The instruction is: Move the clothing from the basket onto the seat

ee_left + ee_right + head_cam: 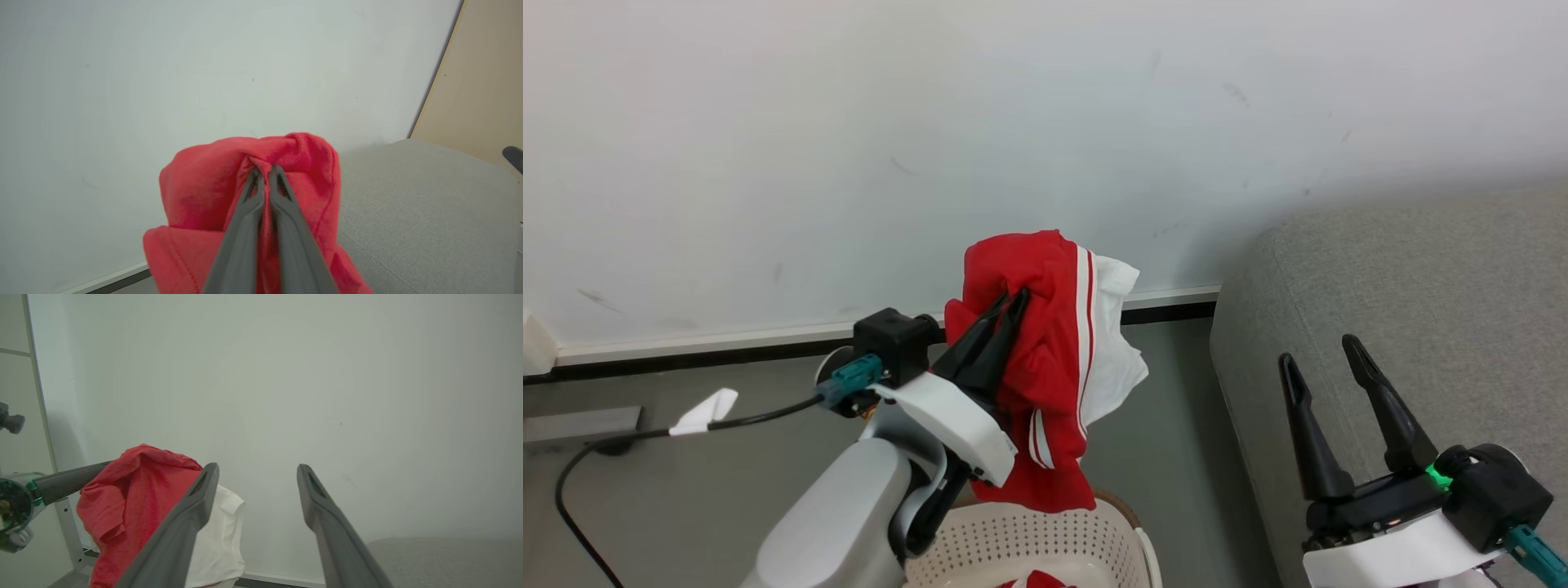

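Note:
My left gripper (1015, 296) is shut on a red garment with white stripes and a white panel (1045, 359), holding it up in the air above the cream perforated basket (1045, 539). In the left wrist view the two fingers (265, 171) pinch a fold of the red clothing (204, 192). A scrap of more red clothing (1037, 580) lies inside the basket. The grey seat (1405, 278) is to the right of the basket. My right gripper (1323, 347) stands open over the seat's edge, nothing between its fingers; from the right wrist the hanging garment (130, 502) shows at the left.
A white wall (849, 147) with a dark skirting strip runs behind. The grey floor (686, 482) lies left of the basket, crossed by a black cable (572, 474). A beige panel (482, 73) stands beyond the seat in the left wrist view.

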`<state>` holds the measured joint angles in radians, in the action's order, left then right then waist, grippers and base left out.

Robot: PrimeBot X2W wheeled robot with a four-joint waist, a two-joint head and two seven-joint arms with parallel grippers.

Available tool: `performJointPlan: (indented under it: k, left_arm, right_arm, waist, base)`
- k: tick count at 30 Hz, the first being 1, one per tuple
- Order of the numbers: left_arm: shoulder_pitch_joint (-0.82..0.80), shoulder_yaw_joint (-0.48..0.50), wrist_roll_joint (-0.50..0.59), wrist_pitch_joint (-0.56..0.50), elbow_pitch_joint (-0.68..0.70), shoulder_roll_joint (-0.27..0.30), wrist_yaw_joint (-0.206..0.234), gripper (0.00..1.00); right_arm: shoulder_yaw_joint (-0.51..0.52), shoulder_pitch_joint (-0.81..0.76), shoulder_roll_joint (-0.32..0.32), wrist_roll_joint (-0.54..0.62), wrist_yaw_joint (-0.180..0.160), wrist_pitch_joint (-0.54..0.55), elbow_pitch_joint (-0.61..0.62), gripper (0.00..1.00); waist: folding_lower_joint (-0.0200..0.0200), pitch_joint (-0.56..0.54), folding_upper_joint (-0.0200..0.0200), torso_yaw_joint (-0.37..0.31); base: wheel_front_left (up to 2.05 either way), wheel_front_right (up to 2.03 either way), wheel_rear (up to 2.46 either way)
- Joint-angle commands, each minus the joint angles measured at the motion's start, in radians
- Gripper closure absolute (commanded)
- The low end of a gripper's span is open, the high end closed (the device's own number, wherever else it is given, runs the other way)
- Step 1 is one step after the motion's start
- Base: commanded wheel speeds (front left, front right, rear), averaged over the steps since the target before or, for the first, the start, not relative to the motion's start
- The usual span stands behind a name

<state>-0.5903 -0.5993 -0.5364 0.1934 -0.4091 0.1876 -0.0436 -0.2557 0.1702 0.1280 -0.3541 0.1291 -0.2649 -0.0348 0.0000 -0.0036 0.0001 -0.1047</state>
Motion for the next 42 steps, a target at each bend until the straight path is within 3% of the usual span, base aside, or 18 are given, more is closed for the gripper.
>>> performJointPlan:
  k: [1, 9, 19, 27, 42]
  left_arm:
    - [-0.005, -0.001, -0.005, -0.006, 0.014, 0.009, 0.005, 1.0]
    - [-0.014, -0.007, -0.009, -0.012, 0.037, 0.007, 0.008, 1.0]
    - [-0.035, -0.034, -0.009, -0.018, 0.037, -0.018, 0.001, 1.0]
    - [-0.04, -0.07, -0.005, -0.018, 0.032, -0.051, -0.01, 1.0]
    - [-0.035, -0.151, -0.017, -0.021, 0.029, -0.101, -0.032, 1.0]
  right_arm:
    - [-0.013, -0.004, 0.005, -0.007, 0.003, 0.0, -0.006, 0.0]
    - [-0.147, 0.023, 0.02, -0.015, 0.003, 0.0, -0.052, 0.0]
    - [-0.376, 0.136, -0.022, -0.084, 0.003, 0.0, -0.25, 0.0]
    - [-0.46, 0.244, -0.054, -0.127, 0.003, 0.0, -0.41, 0.0]
    - [-0.528, 0.409, -0.076, -0.23, 0.003, 0.0, -0.709, 0.0]
  waist:
    - [0.0, 0.002, -0.0001, -0.001]
    - [0.0, 0.005, -0.0001, 0.011]
    - [0.0, 0.003, -0.0001, 0.057]
    - [0.0, 0.003, -0.0001, 0.109]
    - [0.0, -0.003, -0.0001, 0.22]
  base:
    - [0.0, 0.0, 0.0]
    - [0.0, 0.0, 0.0]
    - [0.0, 0.0, 0.0]
    - [0.0, 0.0, 0.0]
    - [0.0, 0.0, 0.0]
